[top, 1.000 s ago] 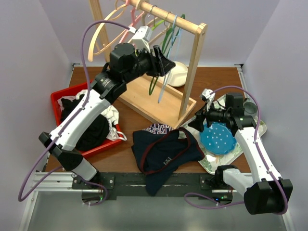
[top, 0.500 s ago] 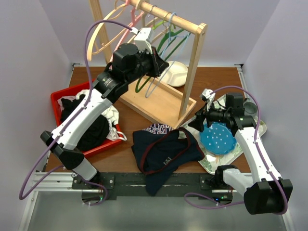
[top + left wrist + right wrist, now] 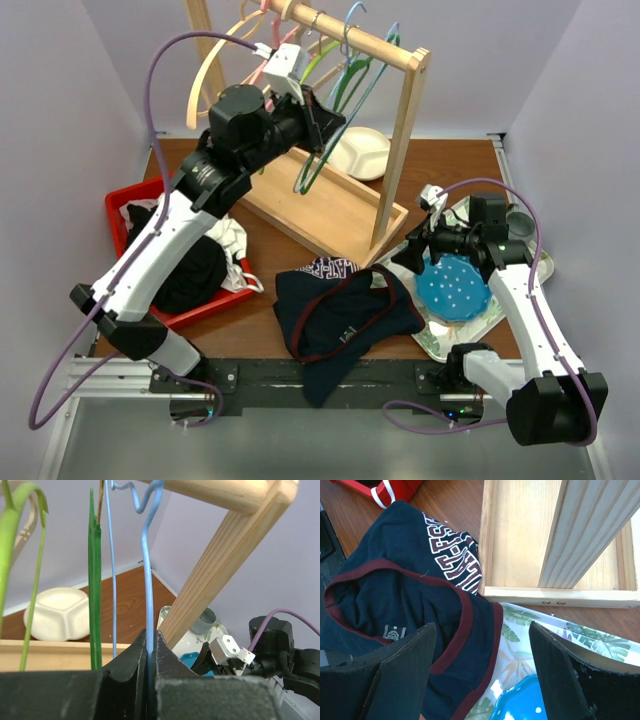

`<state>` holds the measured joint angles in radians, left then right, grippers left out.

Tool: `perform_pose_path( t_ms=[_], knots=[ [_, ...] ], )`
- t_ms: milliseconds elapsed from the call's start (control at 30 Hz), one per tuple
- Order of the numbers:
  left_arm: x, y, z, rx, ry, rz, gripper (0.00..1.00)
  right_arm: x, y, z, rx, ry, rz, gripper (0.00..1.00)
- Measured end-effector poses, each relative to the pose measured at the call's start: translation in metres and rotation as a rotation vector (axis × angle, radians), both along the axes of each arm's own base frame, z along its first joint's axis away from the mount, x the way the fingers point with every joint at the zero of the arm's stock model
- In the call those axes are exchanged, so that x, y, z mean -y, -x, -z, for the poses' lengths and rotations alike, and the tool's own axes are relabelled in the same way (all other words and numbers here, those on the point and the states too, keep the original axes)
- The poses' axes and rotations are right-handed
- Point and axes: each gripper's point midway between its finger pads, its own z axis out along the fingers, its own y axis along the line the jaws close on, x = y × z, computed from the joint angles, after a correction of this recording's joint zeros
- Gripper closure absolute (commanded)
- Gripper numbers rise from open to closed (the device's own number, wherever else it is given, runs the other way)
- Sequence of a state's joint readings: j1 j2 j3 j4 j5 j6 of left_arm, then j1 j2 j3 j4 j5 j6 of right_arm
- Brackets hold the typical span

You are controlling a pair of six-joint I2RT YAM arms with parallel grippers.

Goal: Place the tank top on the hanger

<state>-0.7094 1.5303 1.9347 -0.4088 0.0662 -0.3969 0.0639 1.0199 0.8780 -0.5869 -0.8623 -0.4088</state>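
The dark navy tank top (image 3: 345,318) with dark red trim lies crumpled on the table near the front edge, its right side draped over a floral tray; the right wrist view shows it as well (image 3: 395,595). The thin light-blue hanger (image 3: 350,18) has its hook up at the wooden rail. My left gripper (image 3: 321,125) is shut on the hanger's blue wire (image 3: 145,570), which runs up from between its jaws (image 3: 149,645). My right gripper (image 3: 405,255) hovers open just right of the tank top, nothing between its fingers (image 3: 482,672).
A wooden rack (image 3: 400,130) on a wooden base holds green, pink and wooden hangers. A red bin (image 3: 116,215) at the left holds black and white cloth. A white divided plate (image 3: 362,152) sits behind the rack. The floral tray (image 3: 440,342) carries a blue bowl (image 3: 452,287) and a metal cup (image 3: 518,218).
My left gripper closed on the light-blue hanger's wire and rose, lifting the hanger's hook higher at the rail. The right arm and tank top have not moved.
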Motion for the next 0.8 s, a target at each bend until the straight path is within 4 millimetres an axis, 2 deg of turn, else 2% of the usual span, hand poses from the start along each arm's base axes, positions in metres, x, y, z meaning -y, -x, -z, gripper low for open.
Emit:
perform_pose_path(
  t_ms=[167,267,433,567,667,800],
  knots=[
    [-0.021,0.027,-0.006,0.040,-0.023,0.018,1.00,-0.001,0.002,0.000,0.004,0.000,-0.013,0.18],
    [-0.032,0.047,0.002,0.044,-0.050,0.055,1.00,-0.001,0.007,0.003,0.004,0.011,-0.044,0.15],
    [-0.050,0.088,0.049,-0.007,-0.146,0.146,1.00,-0.002,0.025,0.009,0.008,0.036,-0.136,0.13],
    [-0.070,0.127,0.088,-0.055,-0.222,0.224,1.00,-0.002,0.040,0.004,0.034,0.066,-0.256,0.10],
    [-0.090,0.154,0.102,-0.057,-0.241,0.250,1.00,-0.001,0.049,-0.011,0.063,0.099,-0.357,0.09],
    [-0.112,0.183,0.121,-0.065,-0.243,0.260,1.00,-0.001,0.037,-0.044,0.195,0.140,-0.441,0.08]
  ],
)
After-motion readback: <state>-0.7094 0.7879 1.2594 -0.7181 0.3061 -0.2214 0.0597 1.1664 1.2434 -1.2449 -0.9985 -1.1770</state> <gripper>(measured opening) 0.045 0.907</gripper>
